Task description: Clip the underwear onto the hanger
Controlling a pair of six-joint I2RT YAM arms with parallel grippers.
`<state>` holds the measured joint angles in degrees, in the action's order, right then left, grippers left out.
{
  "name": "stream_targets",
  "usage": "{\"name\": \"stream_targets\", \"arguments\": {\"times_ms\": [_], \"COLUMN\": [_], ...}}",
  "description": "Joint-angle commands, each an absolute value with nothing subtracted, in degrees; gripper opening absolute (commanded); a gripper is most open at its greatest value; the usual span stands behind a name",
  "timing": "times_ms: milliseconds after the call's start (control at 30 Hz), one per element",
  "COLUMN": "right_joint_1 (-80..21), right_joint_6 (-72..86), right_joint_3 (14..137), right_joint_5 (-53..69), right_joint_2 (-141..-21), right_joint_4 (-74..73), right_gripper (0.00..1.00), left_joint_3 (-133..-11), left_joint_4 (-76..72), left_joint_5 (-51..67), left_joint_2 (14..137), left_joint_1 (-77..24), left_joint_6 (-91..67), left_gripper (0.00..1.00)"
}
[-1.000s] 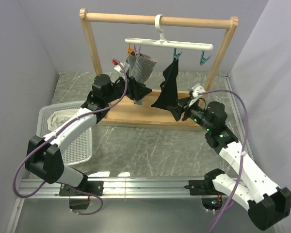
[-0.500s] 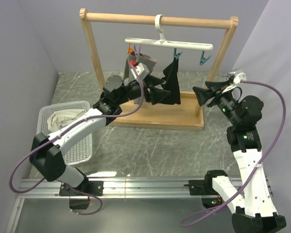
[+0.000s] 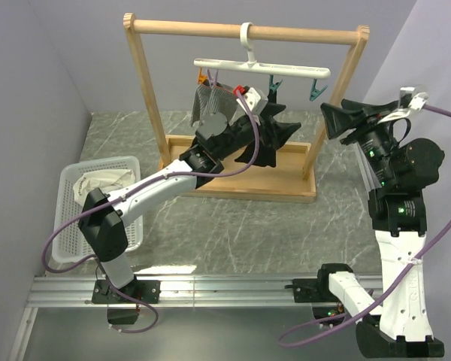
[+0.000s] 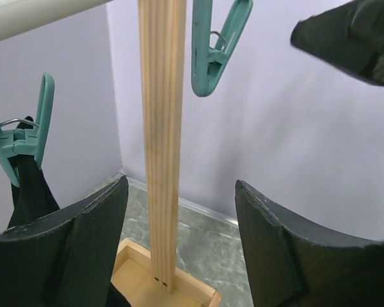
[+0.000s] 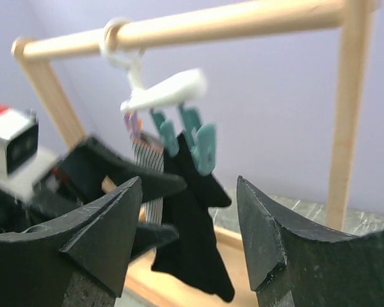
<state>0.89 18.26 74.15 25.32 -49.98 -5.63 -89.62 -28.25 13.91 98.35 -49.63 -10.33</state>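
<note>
The white hanger (image 3: pixel 263 68) hangs by its hook from the wooden rack's top bar. The black underwear (image 3: pixel 261 143) hangs limp from one teal clip (image 3: pixel 273 85), held by one corner. The far right teal clip (image 3: pixel 316 92) is empty. My left gripper (image 3: pixel 286 139) is open and empty, just right of the underwear, facing the rack's right post (image 4: pixel 160 141). In the left wrist view the gripper (image 4: pixel 180 184) frames that post, with the underwear (image 4: pixel 29 192) at the left. My right gripper (image 3: pixel 329 120) is open, raised, right of the rack. Its wrist view shows the open gripper (image 5: pixel 189 180), the hanger (image 5: pixel 163 93) and the underwear (image 5: pixel 192 243).
The grey striped garment (image 3: pixel 210 105) hangs at the hanger's left end by the orange clip (image 3: pixel 201 77). The wooden rack (image 3: pixel 240 30) stands on its base (image 3: pixel 233 184) at mid-table. A white basket (image 3: pixel 68 188) with a cream cloth (image 3: pixel 98 180) sits at the left.
My right gripper left the underwear's lower end and rose up and to the right. My left arm reached rightward from the grey garment, past the underwear, toward the right post.
</note>
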Motion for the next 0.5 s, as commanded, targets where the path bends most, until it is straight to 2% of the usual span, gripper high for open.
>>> {"name": "stream_targets", "arguments": {"times_ms": [0,133,467], "right_joint_1": [1.1,0.5,0.4], "right_joint_6": [23.1,26.1,27.2], "right_joint_3": [79.4,81.6,85.0], "right_joint_5": [17.9,17.0,20.3], "right_joint_2": [-52.6,-55.1,-58.4], "right_joint_4": [-7.6,-7.8,-4.7], "right_gripper": [0.67,0.69,0.70], "left_joint_3": [-92.5,-94.0,-103.3], "left_joint_4": [-31.1,-33.6,-39.9], "left_joint_5": [6.1,3.6,7.9], "left_joint_2": [98.7,100.5,107.9], "left_joint_1": [-51.2,-52.4,-52.5], "left_joint_6": [-8.0,-8.6,-14.3], "left_gripper": [0.73,0.73,0.74]}}
